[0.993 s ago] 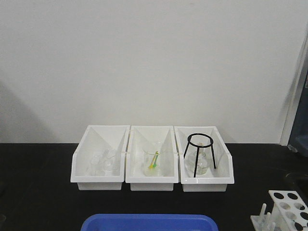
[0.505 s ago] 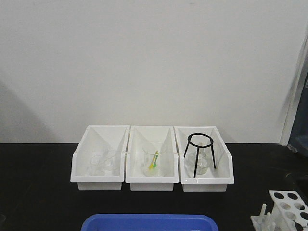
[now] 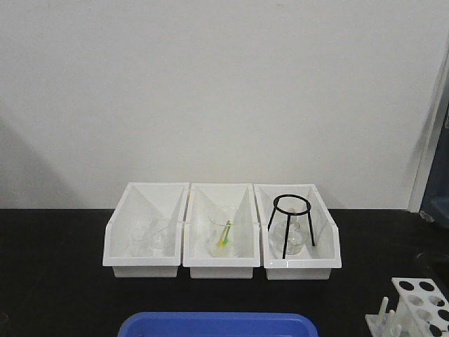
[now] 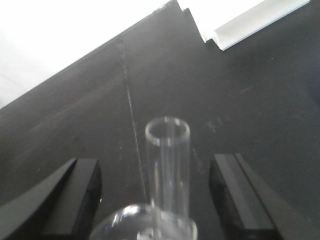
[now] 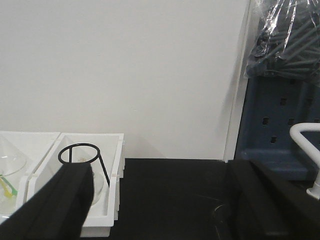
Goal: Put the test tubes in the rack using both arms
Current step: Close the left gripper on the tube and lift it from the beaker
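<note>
Tube (image 4: pixel 167 150) is sitting between left gripper's (image 4: pixel 154 161) wide-spread fingers, ungripped, lined up for grasp; right gripper (image 5: pixel 161 168) is hovering spread, empty.

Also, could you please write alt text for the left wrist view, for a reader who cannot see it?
A clear glass tube with an open round rim sits between the left arm's two black fingers, which stand wide apart and do not touch it. Behind lies a black table, with the corner of a white bin at upper right.
</note>
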Controlling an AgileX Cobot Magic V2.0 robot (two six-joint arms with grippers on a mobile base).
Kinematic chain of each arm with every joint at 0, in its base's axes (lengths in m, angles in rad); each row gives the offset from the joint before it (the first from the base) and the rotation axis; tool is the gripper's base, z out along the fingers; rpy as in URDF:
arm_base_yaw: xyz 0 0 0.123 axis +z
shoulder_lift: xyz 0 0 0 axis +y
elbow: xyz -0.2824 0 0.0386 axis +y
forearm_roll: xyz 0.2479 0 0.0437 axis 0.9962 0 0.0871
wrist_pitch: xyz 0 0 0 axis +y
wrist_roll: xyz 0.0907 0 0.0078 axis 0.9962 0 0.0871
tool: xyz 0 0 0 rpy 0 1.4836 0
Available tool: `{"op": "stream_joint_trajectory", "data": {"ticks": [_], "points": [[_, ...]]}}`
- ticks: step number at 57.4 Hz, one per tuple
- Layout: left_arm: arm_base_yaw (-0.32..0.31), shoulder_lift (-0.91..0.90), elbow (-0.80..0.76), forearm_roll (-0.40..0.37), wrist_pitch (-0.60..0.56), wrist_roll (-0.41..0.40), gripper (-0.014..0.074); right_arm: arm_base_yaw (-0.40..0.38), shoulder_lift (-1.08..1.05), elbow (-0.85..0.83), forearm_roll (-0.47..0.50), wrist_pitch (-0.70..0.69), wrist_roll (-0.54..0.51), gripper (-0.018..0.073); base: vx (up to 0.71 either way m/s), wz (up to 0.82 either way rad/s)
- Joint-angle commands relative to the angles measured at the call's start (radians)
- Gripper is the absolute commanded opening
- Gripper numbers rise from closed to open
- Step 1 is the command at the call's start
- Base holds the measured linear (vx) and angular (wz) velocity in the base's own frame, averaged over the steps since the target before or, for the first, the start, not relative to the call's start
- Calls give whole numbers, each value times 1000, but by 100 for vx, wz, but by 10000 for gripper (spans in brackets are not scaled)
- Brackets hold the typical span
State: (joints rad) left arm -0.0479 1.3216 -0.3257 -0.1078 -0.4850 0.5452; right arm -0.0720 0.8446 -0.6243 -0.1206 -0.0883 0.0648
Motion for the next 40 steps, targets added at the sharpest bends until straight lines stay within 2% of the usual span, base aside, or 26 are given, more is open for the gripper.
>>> {"op": "stream_joint_trajectory", "data": {"ticks": [1, 11, 16, 22, 35, 40], "points": [[3, 26, -66, -9, -100, -5, 514, -1, -6, -32, -8, -86, -11, 575, 0, 0], [3, 75, -95, -9, -104, -5, 480, -1, -6, -32, -8, -86, -11, 575, 0, 0], [3, 77, -95, -9, -97, -5, 433, -1, -6, -32, -9, -90, -11, 575, 0, 0], [3, 77, -95, -9, -105, -5, 316, -1, -6, -32, -9, -105, -11, 575, 0, 0], [3, 76, -95, -9, -105, -6, -3, -1, -6, -32, -9, -126, -11, 575, 0, 0], [3, 76, -95, -9, -109, -6, -23, -1, -6, -32, -9, -126, -11, 575, 0, 0]]}}
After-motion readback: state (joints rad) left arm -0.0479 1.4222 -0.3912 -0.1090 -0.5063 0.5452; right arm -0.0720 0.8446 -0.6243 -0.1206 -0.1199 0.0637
